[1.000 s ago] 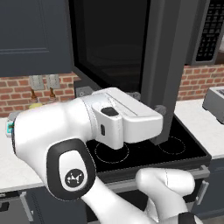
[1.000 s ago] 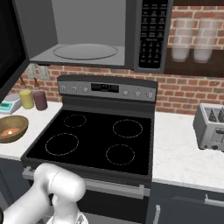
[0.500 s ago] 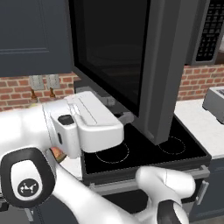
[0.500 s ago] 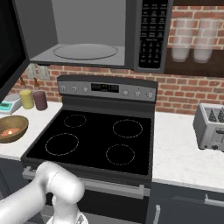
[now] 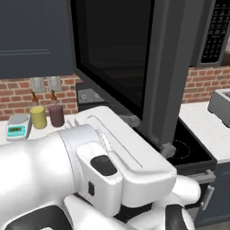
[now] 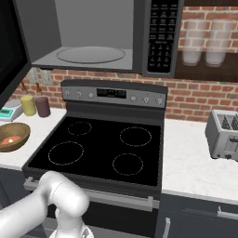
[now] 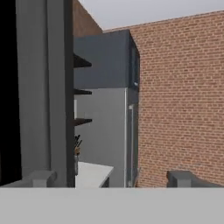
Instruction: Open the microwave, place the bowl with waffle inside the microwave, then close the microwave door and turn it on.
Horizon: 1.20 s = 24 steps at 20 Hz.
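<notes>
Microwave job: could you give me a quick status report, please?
Gripper open, empty. Microwave door swung open, turntable bare. Bowl with waffle on counter left of stove.

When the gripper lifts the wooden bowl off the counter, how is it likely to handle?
The bowl looks rigid, wide and shallow, so it probably sits stable and resists tipping. Its curved rim may be awkward to pinch. The small waffle lies loose inside and could slide if the bowl tilts.

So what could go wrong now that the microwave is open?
The wide dark grey microwave door hangs open over the black stove, so the white arm below it might bump it. The round brown wooden bowl with the small reddish waffle sits near the counter's front edge; a clumsy grab with open jaws might knock it off.
</notes>
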Tool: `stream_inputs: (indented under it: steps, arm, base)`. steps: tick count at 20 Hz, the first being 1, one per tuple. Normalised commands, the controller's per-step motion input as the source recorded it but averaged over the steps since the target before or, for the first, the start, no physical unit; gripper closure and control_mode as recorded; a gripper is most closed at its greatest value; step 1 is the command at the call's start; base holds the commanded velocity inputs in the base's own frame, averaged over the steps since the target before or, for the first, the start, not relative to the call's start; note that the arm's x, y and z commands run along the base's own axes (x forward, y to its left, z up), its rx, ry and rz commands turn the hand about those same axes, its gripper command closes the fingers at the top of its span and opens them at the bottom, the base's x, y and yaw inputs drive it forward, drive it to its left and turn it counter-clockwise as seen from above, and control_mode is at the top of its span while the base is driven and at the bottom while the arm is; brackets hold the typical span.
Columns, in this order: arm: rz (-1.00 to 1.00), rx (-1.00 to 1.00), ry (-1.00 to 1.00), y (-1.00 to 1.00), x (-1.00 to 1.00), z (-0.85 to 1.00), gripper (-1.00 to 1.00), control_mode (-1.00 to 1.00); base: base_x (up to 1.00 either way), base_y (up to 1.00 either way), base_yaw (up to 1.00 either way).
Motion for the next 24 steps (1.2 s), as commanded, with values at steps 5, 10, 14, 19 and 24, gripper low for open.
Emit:
stream_inputs:
  steps: [5,10,14,19,24]
  arm:
    - [0.35,0.11,-0.15,-1.0,-0.76,0.0,-1.0,-1.0]
    - [0.29,0.19,0.0,-1.0,-0.12,0.0,-1.0,-1.0]
    - [0.27,0.19,0.0,-1.0,-0.08,0.0,-1.0,-1.0]
    - [0.28,0.15,0.0,-1.0,-0.05,0.0,-1.0,-1.0]
    - [0.26,0.15,0.05,-1.0,0.7,0.0,-1.0,-1.0]
  base:
    - [0.0,0.0,0.0]
    - [0.0,0.0,0.0]
    - [0.0,0.0,0.0]
    - [0.0,0.0,0.0]
    - [0.0,0.0,0.0]
